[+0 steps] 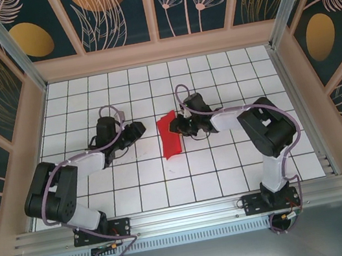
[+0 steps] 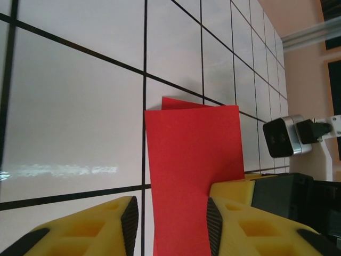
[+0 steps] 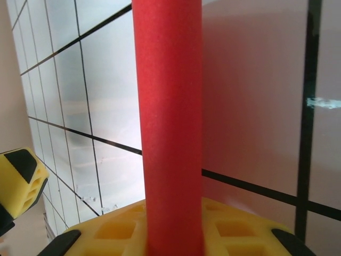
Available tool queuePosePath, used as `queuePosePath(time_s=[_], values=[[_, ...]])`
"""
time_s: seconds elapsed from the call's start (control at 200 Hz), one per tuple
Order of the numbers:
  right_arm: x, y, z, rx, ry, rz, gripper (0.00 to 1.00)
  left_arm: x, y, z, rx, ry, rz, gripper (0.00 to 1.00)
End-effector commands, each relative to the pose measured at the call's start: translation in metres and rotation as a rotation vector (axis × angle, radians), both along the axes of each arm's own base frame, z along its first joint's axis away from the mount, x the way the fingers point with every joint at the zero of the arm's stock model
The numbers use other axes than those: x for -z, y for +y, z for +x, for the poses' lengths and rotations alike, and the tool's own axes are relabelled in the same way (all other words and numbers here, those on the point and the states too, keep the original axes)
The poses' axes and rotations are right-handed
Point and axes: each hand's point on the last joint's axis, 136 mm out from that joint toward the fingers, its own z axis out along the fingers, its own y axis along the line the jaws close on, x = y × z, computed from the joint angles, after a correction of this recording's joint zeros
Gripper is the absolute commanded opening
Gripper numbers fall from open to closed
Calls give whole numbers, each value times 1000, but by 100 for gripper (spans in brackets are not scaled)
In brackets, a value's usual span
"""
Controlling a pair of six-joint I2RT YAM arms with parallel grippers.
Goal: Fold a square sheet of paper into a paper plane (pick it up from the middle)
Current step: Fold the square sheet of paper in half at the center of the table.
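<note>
Red sheet [image 1: 169,138], edge hidden — right claw [image 1: 180,127]

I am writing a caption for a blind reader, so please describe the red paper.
Look at the white gridded table, near its middle, between the left arm and the right arm. There is a narrow folded sheet of paper, the one bright red thing.

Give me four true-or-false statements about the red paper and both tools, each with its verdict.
1. The red paper is folded over on itself. True.
2. The left tool is clamped shut. False: it is open, with its fingers apart.
3. The right tool is shut on the red paper. True.
4. The red paper is in a back corner of the table. False: it is near the middle of the grid, between the two tools.
</note>
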Motion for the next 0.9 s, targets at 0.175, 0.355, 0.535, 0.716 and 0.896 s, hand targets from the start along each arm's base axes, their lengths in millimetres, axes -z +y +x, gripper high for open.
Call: queuePosePath(time_s=[0.175, 0.355, 0.535, 0.716, 0.896], values=[[18, -13, 2, 41, 29, -32, 26, 5, -52, 10, 89, -13, -22, 25], [25, -16, 1, 47, 47, -42, 25, 23, -69, 8, 127, 28, 7, 16], [28, -17, 0, 51, 55, -55, 26, 41, -78, 8, 157, 72, 51, 9], [27, -18, 0, 48, 58, -60, 26, 54, -80, 6, 169, 101, 84, 5], [21, -18, 1, 44, 57, -67, 30, 67, -81, 7, 184, 127, 118, 1]])
